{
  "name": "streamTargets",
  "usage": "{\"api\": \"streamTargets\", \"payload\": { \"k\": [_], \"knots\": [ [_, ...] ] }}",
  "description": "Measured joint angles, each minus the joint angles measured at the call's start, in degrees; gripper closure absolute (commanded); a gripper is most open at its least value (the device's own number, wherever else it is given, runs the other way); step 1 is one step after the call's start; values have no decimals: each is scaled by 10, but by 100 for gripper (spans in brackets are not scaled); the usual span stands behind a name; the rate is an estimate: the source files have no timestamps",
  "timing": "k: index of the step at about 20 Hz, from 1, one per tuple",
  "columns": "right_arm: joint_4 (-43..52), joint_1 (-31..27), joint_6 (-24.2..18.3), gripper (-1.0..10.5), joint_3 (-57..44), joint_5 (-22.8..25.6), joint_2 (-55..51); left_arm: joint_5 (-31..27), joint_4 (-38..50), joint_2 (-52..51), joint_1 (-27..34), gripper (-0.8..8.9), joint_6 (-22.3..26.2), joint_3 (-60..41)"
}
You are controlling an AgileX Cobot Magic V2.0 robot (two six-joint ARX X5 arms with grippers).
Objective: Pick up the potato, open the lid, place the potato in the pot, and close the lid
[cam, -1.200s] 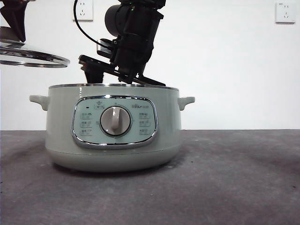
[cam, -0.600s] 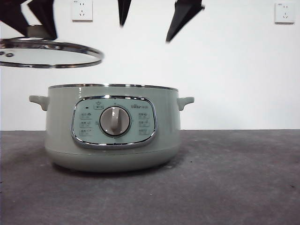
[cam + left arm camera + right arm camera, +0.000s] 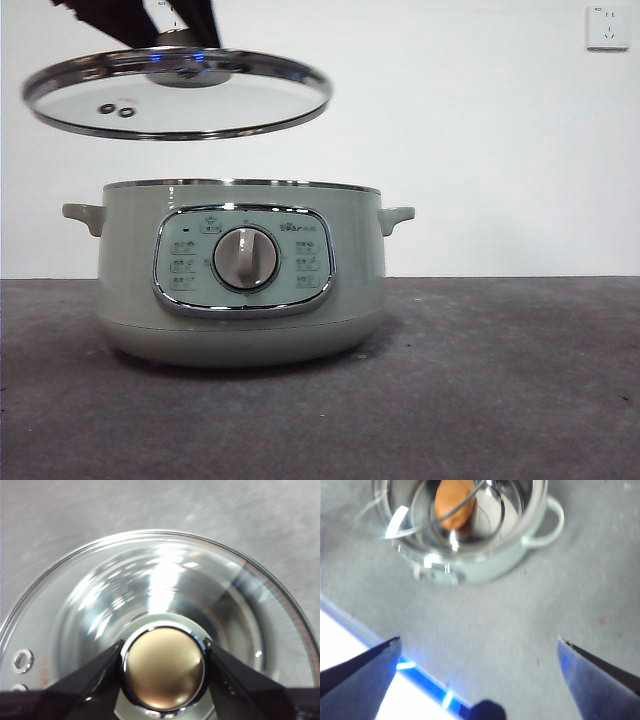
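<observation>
The potato (image 3: 455, 505) is seen lying inside the pot (image 3: 240, 275), on the pot's shiny inner floor, as shown in the right wrist view, where it appears as an orange-brown oval somewhat blurred behind reflections. From the front view the potato is hidden by the pot's wall.

The pot is stood on the grey table (image 3: 500, 400), with its control panel and round dial (image 3: 245, 259) turned toward the front camera. Its mouth is uncovered.

The lid (image 3: 178, 92) is held in the air above the pot, well clear of the pot's rim, and is set off toward the side of the pot's handle at the left of the front view, so that it overhangs that side and leaves the other side of the pot's mouth uncovered. It is tilted slightly. Two small vent holes are visible in the glass.

The lid's knob (image 3: 164, 666) is clamped by the left gripper (image 3: 164, 667), one black jaw being pressed against each side of the knob. In the front view only the dark jaw tips are seen above the lid.

The right gripper (image 3: 479, 652) is held high and away from the pot, over bare table, with its jaws spread wide and nothing between them.

A wall socket (image 3: 608, 27) is seen on the white wall behind the pot.
</observation>
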Motion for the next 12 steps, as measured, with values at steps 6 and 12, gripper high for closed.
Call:
{"api": "streamTargets", "payload": {
  "k": [6, 12],
  "knots": [
    [0, 0, 12, 223, -105, 0, -131, -10, 7, 43, -42, 822, -11, 0],
    [0, 0, 34, 223, -144, 0, -186, -30, 15, 82, -51, 822, -13, -1]
  ]
}}
